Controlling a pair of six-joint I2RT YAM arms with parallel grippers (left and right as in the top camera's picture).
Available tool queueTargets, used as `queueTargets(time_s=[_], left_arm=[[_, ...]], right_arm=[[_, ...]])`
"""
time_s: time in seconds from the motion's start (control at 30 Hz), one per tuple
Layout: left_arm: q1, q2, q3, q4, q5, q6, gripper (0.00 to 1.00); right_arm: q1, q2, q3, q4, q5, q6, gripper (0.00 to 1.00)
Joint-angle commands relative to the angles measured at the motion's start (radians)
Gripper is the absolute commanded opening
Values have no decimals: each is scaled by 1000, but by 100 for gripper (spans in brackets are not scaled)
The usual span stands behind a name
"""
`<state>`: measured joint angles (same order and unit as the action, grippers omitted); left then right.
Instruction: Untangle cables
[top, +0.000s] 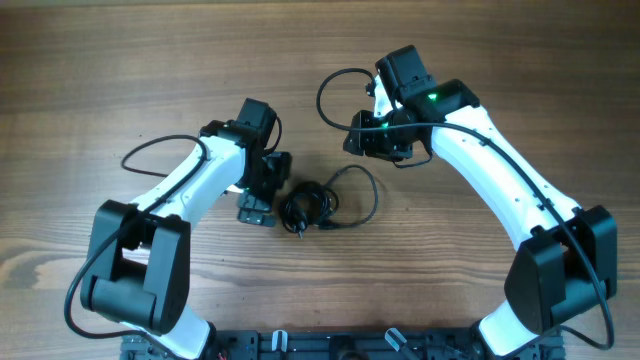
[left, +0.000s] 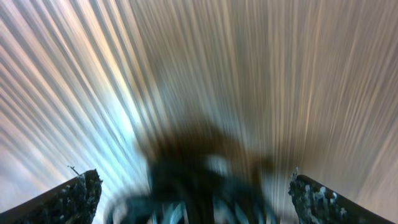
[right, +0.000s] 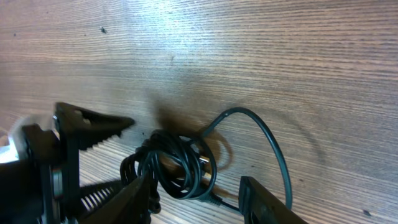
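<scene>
The tangle of thin black rubbery cables (top: 305, 205) lies on the brown wooden worktop (top: 120, 80), at the middle of the overhead view. It is a small tight coil with one loose loop going out to the right. The left pincer (left: 194, 180) is opened wide, just left of the coil. Its wrist view is smeared, so the coil is only a dark blot between the fingers (left: 68, 199). The right pincer (right: 199, 208) is only partly open and holds nothing, up and right of the coil.

The risk, as I judge it: if a pincer closes on the whole coil and not on one strand, pulling would tighten the knot — or drag everything over the smooth grained wood. The cords look slim, glossy and springy, so they may slip from the toothed fingers.
</scene>
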<state>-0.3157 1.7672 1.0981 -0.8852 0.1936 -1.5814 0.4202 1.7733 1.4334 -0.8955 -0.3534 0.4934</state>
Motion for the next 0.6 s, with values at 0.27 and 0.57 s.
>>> queueTargets(time_s=[0.27,0.57], left_arm=[[-43,-238,159,-204,-276,643,90],[-152,-245,-6,-169,-58,711,48]], right_arm=[[-1,-29,9,12,23,-37,53],[0,-29,9,10,12,-73,54]])
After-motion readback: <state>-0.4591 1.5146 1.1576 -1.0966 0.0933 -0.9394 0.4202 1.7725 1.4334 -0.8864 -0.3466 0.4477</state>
